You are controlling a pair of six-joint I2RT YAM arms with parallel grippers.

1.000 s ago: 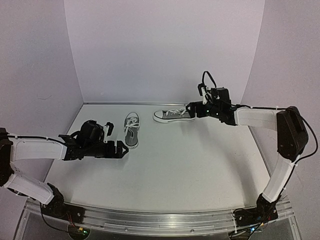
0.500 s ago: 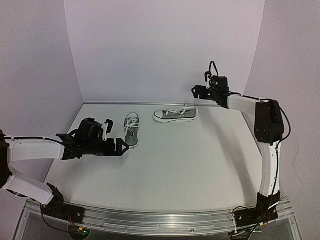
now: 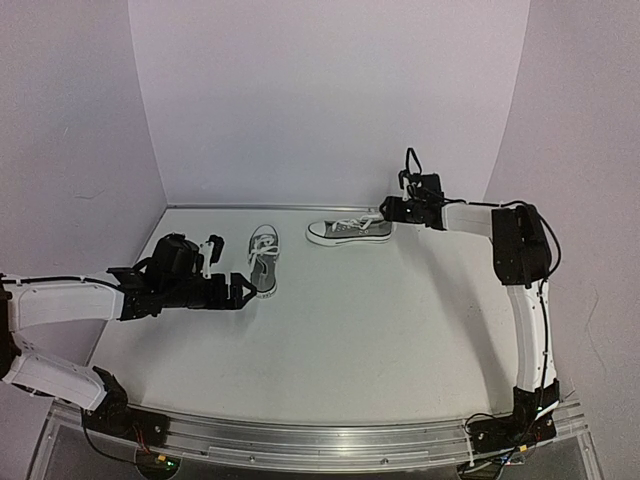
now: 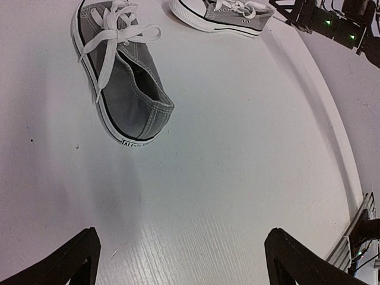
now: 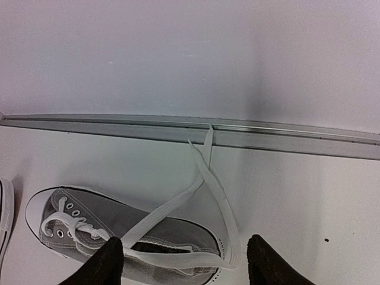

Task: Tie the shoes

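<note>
**Far sneaker** (image 3: 348, 230): grey canvas, white sole and toe cap. Lies lengthwise close to the back wall (image 3: 330, 100), sole down on the table (image 3: 380, 330), toe cap to the left, heel to the right. In right wrist view shows far laces (image 5: 178, 205), white, threaded thru the front eyelets. Two long flat ends run loose across the opening and out over the tabletop to the metal rail (image 5: 285, 138) at the wall's foot.

**Near sneaker** (image 3: 263, 258): same type. Stands apart from far sneaker, to its left and closer to the arms, toe cap pointing away, heel toward the robot. In left wrist view shows printed heel label and near laces (image 4: 116, 41), white, tied in a bow over tongue and one side.

**Right gripper** (image 3: 390, 212): sits just beside the heel end of far sneaker, w/ arm stretched to the rear right of the table. Fingers (image 5: 107, 264) spread, far laces passing between them, nothing pinched. One lace bend lies close to the right-hand finger; contact cannot be told.

**Left gripper** (image 3: 232, 272): sits near the heel of near sneaker, approx. level w/ it, on its left. Fingers (image 4: 71, 258) spread wide, clear of the shoe, holding nothing.
</note>
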